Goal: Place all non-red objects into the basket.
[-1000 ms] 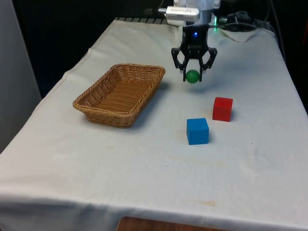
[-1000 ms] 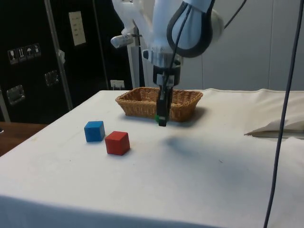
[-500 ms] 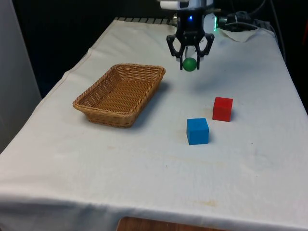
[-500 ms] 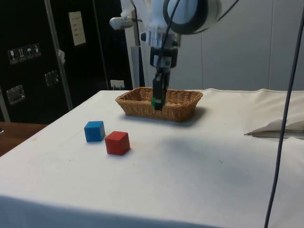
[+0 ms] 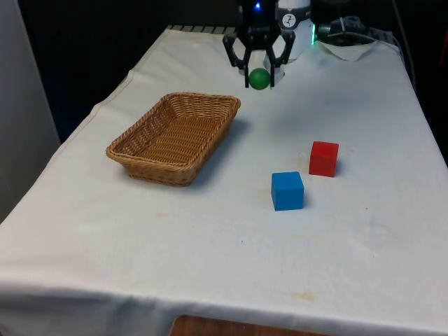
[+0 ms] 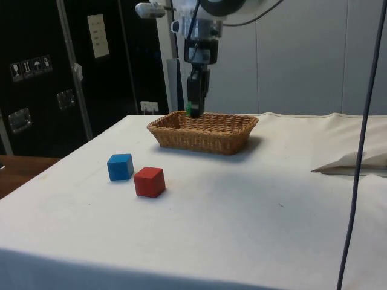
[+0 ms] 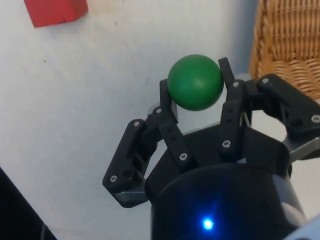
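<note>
Broadly, the table [image 5: 210, 266] under its white cloth carries everything else, and the white arm [image 6: 208, 12] comes down over its far end with the wrist pointing straight at the cloth. Next in size is the wicker basket [image 5: 175, 136], lying towards the front view's left with nothing visible inside it; in the side view the basket [image 6: 205, 132] sits on the cloth directly behind the hanging fingers. The gripper [image 5: 256, 75] hangs well above the cloth, just beyond the basket's far corner on the front view's right, not over its interior. In the side view the gripper [image 6: 193, 109] is vertical and appears level with the basket's rim. Its two black fingers [image 7: 169, 107] are drawn in partway and pinch the green ball [image 7: 195, 82] between their tips, so the ball [image 5: 260, 78] is held in the air clear of the table. The blue cube [image 5: 287, 190] rests on the cloth nearer the camera, well apart from the basket. The red cube [image 5: 323, 158] stands near the blue one, on the front view's right and a little farther back, the two not touching.
</note>
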You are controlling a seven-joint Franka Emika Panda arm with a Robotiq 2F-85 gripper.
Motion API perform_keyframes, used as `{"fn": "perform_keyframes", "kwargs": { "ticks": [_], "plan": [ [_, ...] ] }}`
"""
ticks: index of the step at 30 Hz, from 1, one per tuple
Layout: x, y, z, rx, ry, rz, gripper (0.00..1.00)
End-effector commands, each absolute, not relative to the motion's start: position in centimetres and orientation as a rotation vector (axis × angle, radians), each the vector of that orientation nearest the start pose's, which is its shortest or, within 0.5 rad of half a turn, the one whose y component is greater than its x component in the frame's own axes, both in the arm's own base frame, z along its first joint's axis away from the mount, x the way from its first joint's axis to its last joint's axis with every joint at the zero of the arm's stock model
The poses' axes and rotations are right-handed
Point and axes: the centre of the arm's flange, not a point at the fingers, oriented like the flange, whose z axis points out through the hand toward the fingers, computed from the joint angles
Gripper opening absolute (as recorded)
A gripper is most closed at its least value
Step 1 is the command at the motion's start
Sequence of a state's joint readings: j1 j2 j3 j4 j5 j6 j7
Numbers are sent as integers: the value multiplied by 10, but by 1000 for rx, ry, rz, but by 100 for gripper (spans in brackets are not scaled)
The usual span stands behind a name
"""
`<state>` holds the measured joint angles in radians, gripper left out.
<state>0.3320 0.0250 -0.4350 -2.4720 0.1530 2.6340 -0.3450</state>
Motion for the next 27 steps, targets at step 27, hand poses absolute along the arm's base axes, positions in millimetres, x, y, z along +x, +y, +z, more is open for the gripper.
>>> {"fn": "perform_keyframes", "kwargs": {
  "ticks": [27],
  "plan": [
    [511, -141, 286, -3097, -153, -214, 0]
  ]
}}
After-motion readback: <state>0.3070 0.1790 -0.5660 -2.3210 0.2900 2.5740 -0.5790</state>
